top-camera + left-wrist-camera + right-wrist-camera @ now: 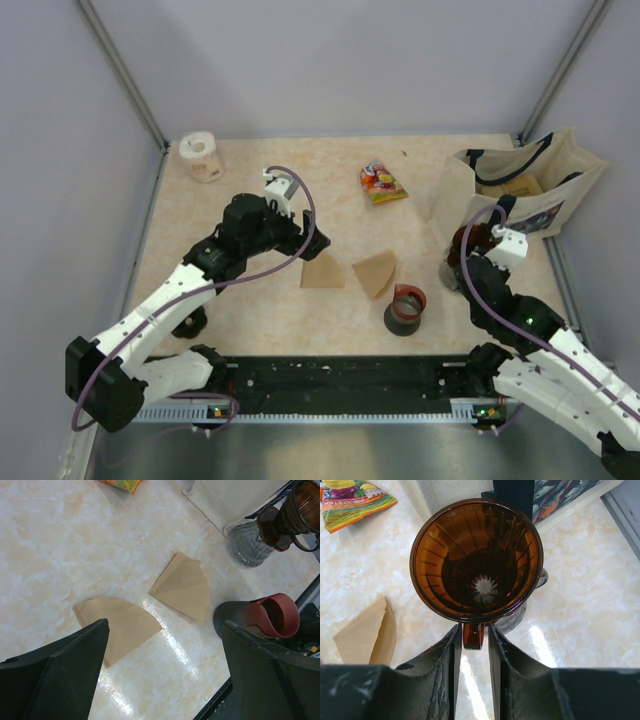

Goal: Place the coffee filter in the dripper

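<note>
The dripper (476,560) fills the centre of the right wrist view and sits right of centre in the top view, over a ribbed glass cup (247,542). Whether it rests on that cup or hangs just above it I cannot tell. It is a glossy, translucent amber-brown cone with ribs running down the inside to a star-shaped hole, and there is no paper in it. The right pincer (474,628) is narrow, its 2 black fingers (435,670) close on either side of the small handle (472,637), so it looks to be holding the dripper by it. The left pincer (165,625) is wide and holds nothing. It hangs over one filter (122,625), low in the left wrist view, with the other filter (185,586) just beside it toward the centre. Both are flat, fan-shaped folds of thin matte tan paper lying on the tabletop (60,555), a glossy cream marble pattern. My judgement is that the task is early: the dripper is steadied, but a filter is not yet picked up, opened or seated in the cone. A black cup (405,310) with a red rim stands below the filters in the top view. A cloth bag (530,185) and a bright snack packet (381,183) lie toward the top edge.
</note>
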{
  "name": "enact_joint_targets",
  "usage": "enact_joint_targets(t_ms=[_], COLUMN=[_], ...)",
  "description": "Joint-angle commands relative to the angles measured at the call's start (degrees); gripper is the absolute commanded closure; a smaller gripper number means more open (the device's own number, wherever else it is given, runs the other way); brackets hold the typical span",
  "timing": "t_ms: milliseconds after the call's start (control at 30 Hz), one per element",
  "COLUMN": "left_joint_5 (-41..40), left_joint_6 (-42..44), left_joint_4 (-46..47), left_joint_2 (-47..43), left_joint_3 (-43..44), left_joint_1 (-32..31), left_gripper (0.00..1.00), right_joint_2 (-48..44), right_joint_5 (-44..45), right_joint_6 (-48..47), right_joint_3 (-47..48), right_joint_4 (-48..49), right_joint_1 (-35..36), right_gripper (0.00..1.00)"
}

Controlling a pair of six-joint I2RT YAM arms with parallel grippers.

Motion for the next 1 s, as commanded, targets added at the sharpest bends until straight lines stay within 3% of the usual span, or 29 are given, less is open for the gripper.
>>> enact_joint_targets(t_ms=[0, 33, 200, 433, 967], left_joint_5=[0.4, 0.6, 0.8, 1.2, 1.1], left_joint_6=[-0.2, -0.3, -0.4, -0.5, -0.2], left_joint_4=[2.2, 2.2, 2.2, 2.3, 2.1], left_joint_2=[0.1, 0.4, 0.7, 1.1, 1.5], left_joint_3=[-0.2, -0.1, 0.0, 0.1, 0.0], left_joint_1=[0.0, 0.0, -0.1, -0.1, -0.1], left_gripper=[0.01, 0.01, 0.01, 0.01, 0.01], right_joint_2=[-0.5, -0.4, -0.9, -1.6, 1.6], right_joint_5=[0.5, 0.5, 1.0, 3.4, 2.9], right_joint_6=[0.7, 1.5, 2.7, 3.0, 0.6], right_joint_3=[1.6, 1.6, 1.8, 2.6, 3.9], right_joint_4=[-0.4, -0.8, -1.6, -1.6, -0.6], right_joint_1=[0.3, 0.2, 0.3, 0.3, 0.3], right_gripper=[0.70, 0.66, 0.64, 0.81, 0.81])
